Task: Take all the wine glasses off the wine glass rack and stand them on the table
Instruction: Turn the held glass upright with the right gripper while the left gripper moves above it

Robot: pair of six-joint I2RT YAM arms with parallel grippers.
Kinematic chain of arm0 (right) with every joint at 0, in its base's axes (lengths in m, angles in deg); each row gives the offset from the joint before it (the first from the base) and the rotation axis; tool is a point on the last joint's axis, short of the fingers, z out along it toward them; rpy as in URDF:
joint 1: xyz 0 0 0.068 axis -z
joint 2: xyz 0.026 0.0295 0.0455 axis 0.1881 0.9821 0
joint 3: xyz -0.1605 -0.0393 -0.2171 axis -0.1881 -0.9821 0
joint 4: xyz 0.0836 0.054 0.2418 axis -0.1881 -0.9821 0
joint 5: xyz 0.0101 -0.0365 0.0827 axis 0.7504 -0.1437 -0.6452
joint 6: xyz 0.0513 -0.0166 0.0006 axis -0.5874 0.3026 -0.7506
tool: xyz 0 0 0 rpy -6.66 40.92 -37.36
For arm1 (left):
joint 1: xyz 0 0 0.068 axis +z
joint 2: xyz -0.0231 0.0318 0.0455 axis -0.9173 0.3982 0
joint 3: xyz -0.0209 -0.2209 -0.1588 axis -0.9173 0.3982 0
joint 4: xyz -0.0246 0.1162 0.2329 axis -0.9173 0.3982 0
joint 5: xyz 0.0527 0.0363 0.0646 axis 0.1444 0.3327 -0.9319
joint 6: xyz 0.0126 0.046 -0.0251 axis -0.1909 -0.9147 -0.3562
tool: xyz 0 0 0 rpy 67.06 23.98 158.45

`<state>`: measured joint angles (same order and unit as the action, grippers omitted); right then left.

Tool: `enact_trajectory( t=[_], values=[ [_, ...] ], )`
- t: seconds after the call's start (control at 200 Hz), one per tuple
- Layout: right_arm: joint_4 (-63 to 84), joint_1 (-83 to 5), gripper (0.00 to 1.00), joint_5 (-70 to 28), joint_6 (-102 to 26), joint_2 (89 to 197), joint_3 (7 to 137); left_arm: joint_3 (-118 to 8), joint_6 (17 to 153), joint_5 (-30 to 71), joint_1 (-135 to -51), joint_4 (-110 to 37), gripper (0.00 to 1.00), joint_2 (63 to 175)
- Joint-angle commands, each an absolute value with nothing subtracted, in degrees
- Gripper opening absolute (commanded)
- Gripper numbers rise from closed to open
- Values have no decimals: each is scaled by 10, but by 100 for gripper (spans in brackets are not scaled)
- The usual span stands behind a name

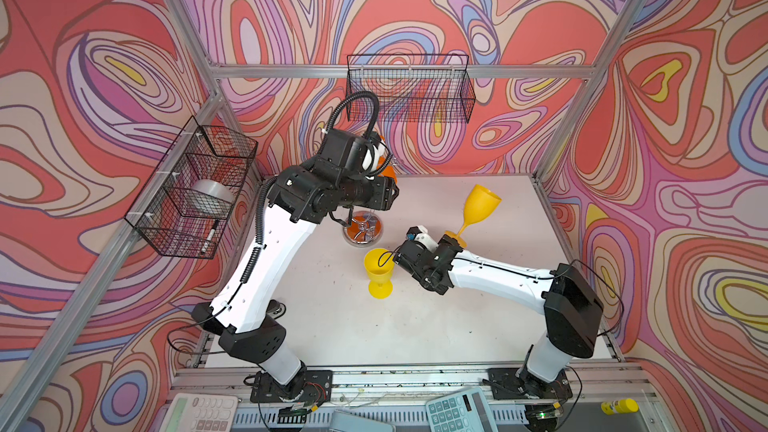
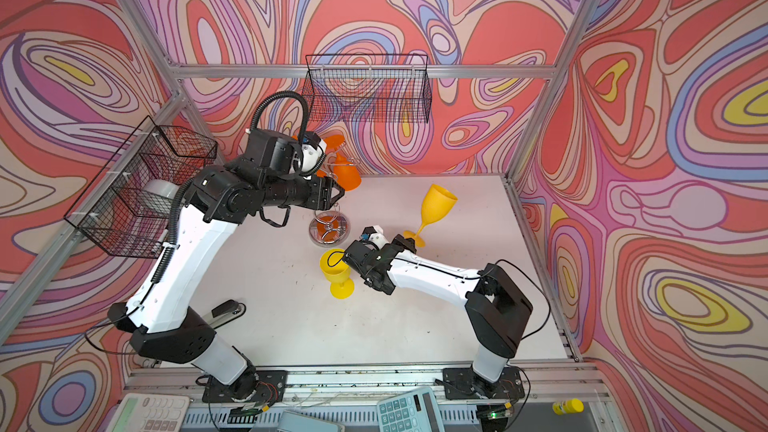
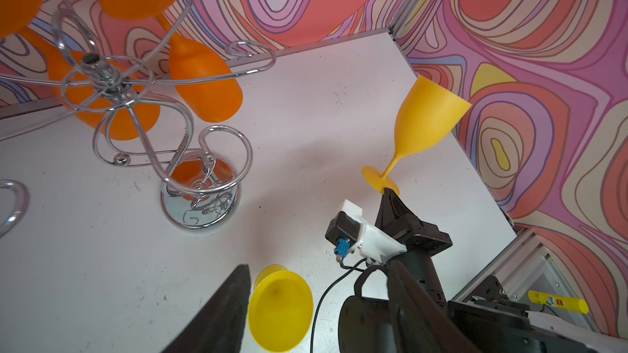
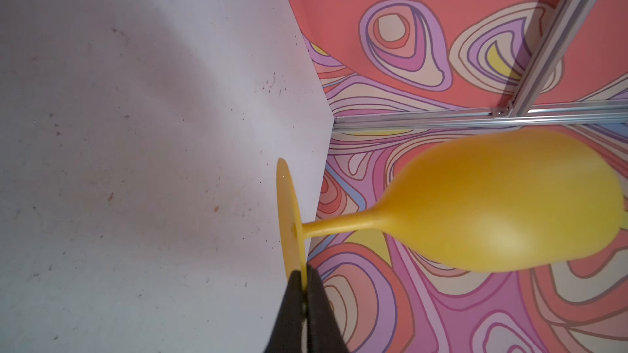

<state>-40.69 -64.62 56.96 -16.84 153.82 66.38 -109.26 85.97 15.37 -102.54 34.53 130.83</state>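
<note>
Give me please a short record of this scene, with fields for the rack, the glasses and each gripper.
rack: chrome wine glass rack, upright on the table
on rack: two orange glasses, hanging upside down
left gripper: open, empty, up near the rack's top
right gripper: shut on the foot rim of the amber glass, which is held tilted
on table: yellow glass, standing upright beside the right arm
</note>
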Motion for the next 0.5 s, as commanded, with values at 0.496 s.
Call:
enact_trajectory(
  t=[0.496],
  values=[
    [-273,-666,0,643,-61,1455,542,-1187,892,142,-1103,400,64,1399]
  ],
)
